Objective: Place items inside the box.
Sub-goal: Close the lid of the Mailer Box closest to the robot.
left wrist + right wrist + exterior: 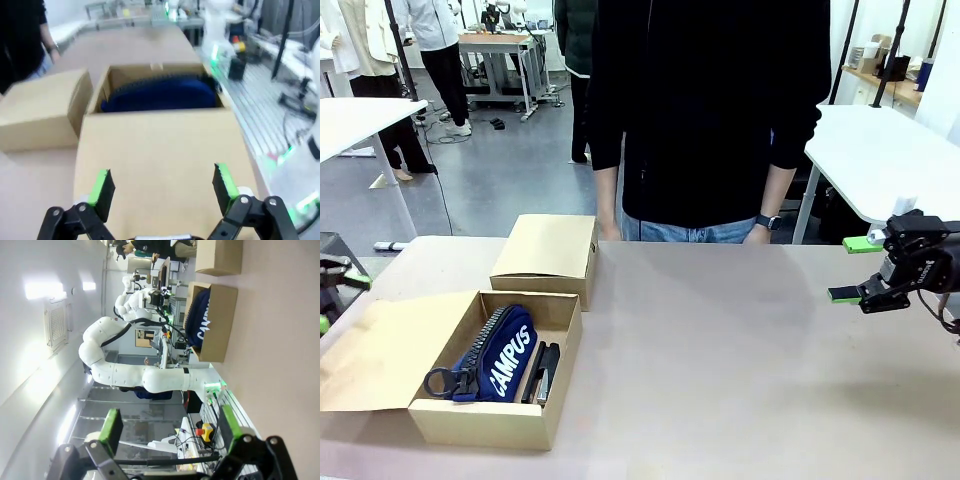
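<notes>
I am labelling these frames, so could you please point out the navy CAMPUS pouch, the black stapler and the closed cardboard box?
navy CAMPUS pouch (510, 362), front view, on its white lettering.
black stapler (545, 372), front view, mid-body, beside the pouch.
closed cardboard box (548, 245), front view, centre of its top.

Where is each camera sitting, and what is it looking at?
Front view: sits between the arms, looks across the table at a person standing behind it; the right gripper shows at the right, jaws open.
Left wrist view: sits on the left arm, looks down past the left gripper, jaws open, at the open box.
Right wrist view: sits on the right arm, rolled sideways, looks across the room; the left arm shows.
All three share the box and the navy CAMPUS pouch.
</notes>
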`<state>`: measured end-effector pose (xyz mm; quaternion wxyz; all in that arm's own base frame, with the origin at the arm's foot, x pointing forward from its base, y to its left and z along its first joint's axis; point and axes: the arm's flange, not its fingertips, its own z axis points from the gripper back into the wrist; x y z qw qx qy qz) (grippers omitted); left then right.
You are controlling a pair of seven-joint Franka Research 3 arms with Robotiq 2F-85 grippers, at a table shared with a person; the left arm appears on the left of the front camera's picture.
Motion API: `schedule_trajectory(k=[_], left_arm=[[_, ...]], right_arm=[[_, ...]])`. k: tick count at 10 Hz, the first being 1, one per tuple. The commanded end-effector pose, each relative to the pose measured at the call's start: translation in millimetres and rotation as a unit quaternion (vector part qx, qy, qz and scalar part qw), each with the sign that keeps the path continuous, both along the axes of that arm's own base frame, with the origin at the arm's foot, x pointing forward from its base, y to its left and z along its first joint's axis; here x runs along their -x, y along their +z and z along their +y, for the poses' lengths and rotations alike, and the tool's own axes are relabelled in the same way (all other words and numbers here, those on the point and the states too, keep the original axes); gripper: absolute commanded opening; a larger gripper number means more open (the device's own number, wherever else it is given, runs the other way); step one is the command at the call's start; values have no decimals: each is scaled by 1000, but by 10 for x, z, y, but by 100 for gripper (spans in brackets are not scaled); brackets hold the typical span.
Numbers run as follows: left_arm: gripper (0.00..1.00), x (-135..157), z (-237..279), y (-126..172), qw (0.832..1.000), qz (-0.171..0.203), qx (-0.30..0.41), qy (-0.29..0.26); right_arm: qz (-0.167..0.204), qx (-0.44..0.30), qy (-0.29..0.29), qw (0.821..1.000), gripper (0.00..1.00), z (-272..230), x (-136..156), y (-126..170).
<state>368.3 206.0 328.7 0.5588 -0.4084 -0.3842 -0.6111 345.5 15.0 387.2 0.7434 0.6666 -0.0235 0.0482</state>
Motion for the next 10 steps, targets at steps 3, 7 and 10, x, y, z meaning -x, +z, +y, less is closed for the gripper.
schedule_trajectory(k=[3,7,10], left_arm=[[100,399,402,-1101,977,13,-212,-22],[100,312,451,-1389,969,37,-243,7],[100,306,408,-1345,985,18,-172,6]], right_arm=[[9,3,-10,1000,100,10,-6,48],[9,3,-10,1000,100,10,-6,48],[9,3,-10,1000,100,10,-6,48]])
